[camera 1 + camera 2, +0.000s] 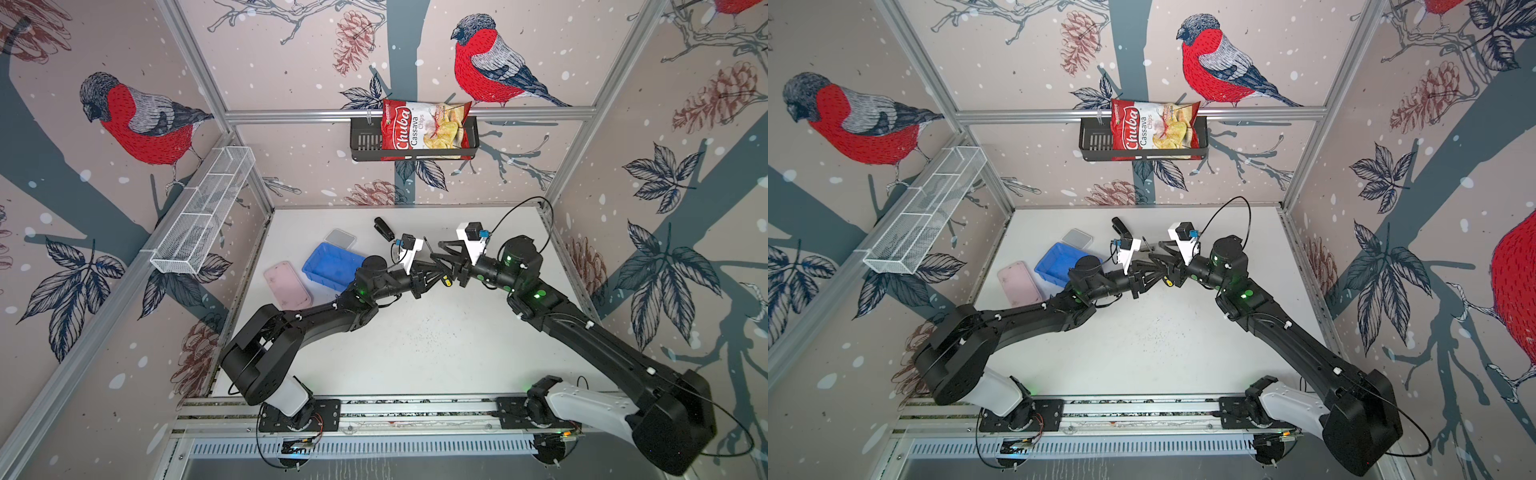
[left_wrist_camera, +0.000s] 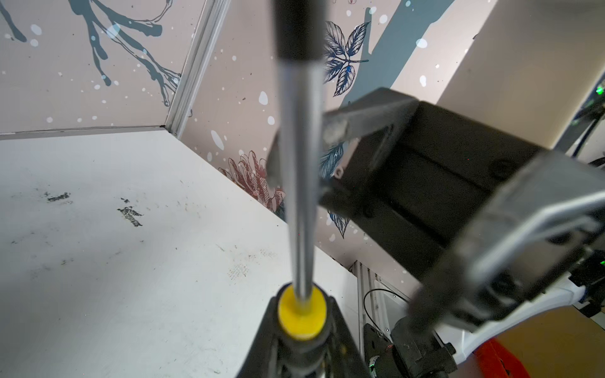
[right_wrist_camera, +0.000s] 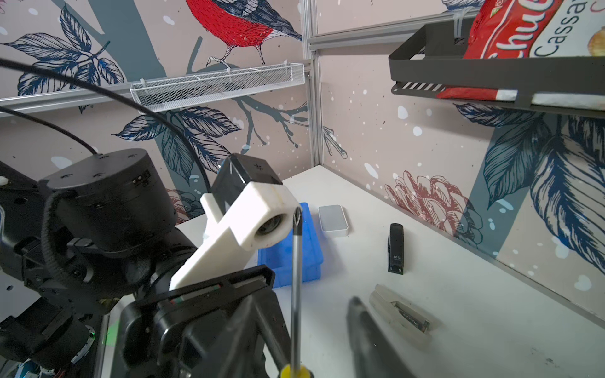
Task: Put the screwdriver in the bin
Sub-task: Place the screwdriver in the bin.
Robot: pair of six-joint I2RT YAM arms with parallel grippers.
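Observation:
The screwdriver (image 2: 299, 183) has a black handle, a yellow collar and a thin metal shaft. It hangs above the table where both arms meet, seen in both top views (image 1: 447, 281) (image 1: 1169, 282). My left gripper (image 2: 302, 315) (image 1: 441, 279) is shut on its handle at the yellow collar. My right gripper (image 3: 301, 306) (image 1: 439, 254) is open, its fingers (image 2: 335, 126) standing apart on either side of the shaft (image 3: 296, 288) without touching it. The blue bin (image 1: 332, 259) (image 1: 1054, 262) (image 3: 306, 261) sits on the table left of the grippers, partly hidden by the left arm.
A black stapler (image 1: 384, 228) (image 3: 396, 248) and a small grey box (image 1: 340, 239) lie behind the bin, a pink container (image 1: 286, 284) to its left. A grey-beige stapler-like object (image 3: 399, 314) lies near the right gripper. On the walls: a wire mesh basket (image 1: 203, 212) and a black shelf (image 1: 365, 141) with chips.

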